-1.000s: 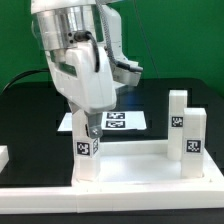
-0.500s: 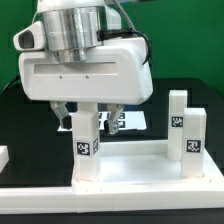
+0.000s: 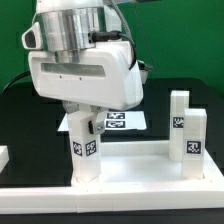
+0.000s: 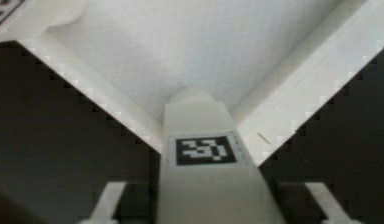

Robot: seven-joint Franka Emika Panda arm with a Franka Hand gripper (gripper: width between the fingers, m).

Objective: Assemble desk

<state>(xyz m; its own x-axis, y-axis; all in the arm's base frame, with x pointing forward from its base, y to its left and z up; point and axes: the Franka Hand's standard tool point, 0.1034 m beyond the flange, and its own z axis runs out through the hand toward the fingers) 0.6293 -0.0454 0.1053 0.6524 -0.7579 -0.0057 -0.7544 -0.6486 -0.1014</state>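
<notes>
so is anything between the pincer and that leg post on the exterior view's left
Nothing visible. The pincer sits directly over the leg post, a finger on either side of it and no other part between. The two other posts stand apart on the exterior view's right.

Backdrop: a plain green wall is seen behind the work area. Work surface: a black table is lit evenly from above. The marker board is laid flat on it, partly hidden.
</notes>
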